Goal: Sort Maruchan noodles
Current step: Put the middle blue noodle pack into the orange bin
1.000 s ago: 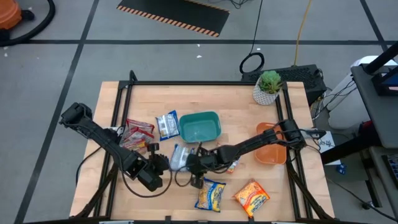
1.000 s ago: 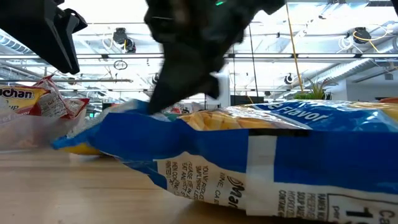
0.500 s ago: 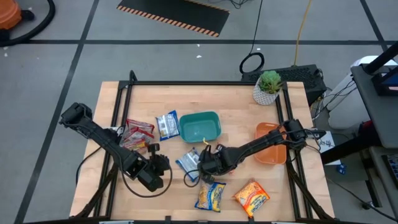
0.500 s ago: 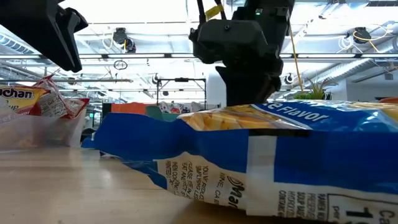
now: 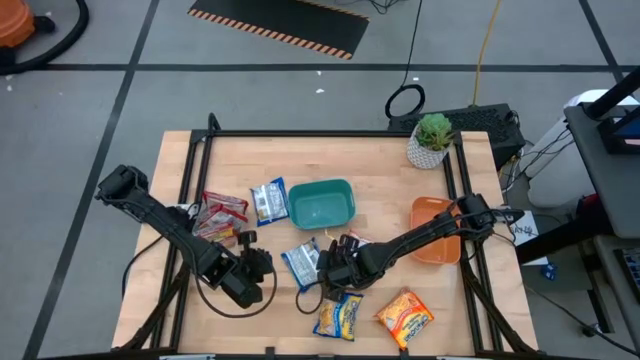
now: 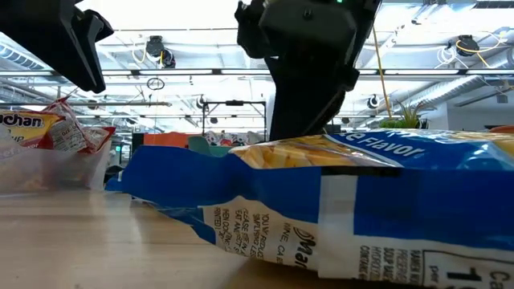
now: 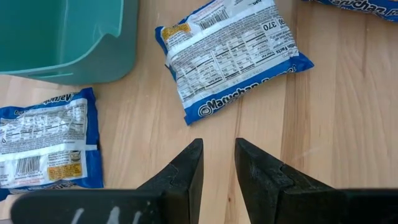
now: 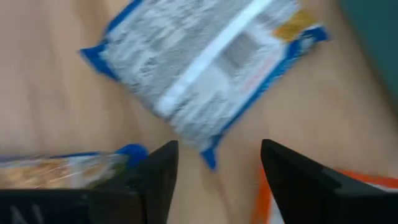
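Observation:
A blue-and-white noodle packet [image 5: 302, 262] [image 8: 199, 68] lies flat on the table, printed back up, between my two grippers. My right gripper [image 5: 335, 272] [image 8: 214, 168] hovers open just right of it, holding nothing. My left gripper [image 5: 252, 268] [image 7: 219, 162] waits to its left, fingers a narrow gap apart and nothing between them. A second blue packet [image 5: 268, 200] [image 7: 46, 146] lies left of the teal bin [image 5: 322, 203]. Red packets [image 5: 222, 213] lie at the left. A blue-and-yellow packet [image 5: 340, 316] [image 6: 345, 193] and an orange packet [image 5: 405, 315] lie near the front edge.
An orange tray [image 5: 435, 230] sits at the right edge under my right arm, and a potted plant [image 5: 432, 140] stands at the far right corner. Bare wood shows along the far side and at the near left.
My right gripper has moved toward the table's right edge, tipped more steeply down, opened, and let go of the blue-and-white packet. The packet, which was raised at one end in the fingers, now lies flat on the table.

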`<state>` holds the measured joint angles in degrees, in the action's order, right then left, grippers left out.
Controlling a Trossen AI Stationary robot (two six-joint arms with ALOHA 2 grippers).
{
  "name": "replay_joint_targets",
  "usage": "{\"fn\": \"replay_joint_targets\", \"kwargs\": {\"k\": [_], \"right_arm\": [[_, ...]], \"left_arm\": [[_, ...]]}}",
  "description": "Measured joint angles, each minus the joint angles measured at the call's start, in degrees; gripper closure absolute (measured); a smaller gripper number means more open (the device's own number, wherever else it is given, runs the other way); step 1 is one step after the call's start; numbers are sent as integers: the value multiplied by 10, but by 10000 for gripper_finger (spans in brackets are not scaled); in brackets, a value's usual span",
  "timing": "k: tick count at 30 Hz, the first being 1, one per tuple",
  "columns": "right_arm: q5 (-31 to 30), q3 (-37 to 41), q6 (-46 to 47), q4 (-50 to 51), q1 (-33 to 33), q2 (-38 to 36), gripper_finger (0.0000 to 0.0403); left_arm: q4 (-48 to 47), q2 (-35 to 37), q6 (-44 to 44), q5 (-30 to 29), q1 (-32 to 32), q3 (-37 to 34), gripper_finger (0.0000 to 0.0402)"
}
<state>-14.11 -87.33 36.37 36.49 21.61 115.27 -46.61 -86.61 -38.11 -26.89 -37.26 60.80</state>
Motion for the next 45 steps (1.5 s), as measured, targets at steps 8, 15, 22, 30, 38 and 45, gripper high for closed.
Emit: {"fn": "replay_joint_targets", "kwargs": {"k": [8, 15, 22, 30, 38, 45], "right_arm": [[49, 0, -14, -20, 2, 31, 164], [52, 0, -111, -93, -16, 58, 185], [52, 0, -140, -93, -25, 50, 309], [-29, 0, -168, -89, -11, 1, 397], [-149, 0, -204, -92, 41, -66, 402], [-186, 0, -203, -92, 71, -88, 403]], "left_arm": [[2, 0, -1, -1, 0, 0, 305], [2, 0, -1, -1, 0, 0, 305], [2, 0, 3, -2, 0, 0, 305], [3, 0, 0, -38, 1, 0, 305], [3, 0, 1, -55, 1, 0, 305], [4, 0, -6, -61, 9, 0, 304]]}}
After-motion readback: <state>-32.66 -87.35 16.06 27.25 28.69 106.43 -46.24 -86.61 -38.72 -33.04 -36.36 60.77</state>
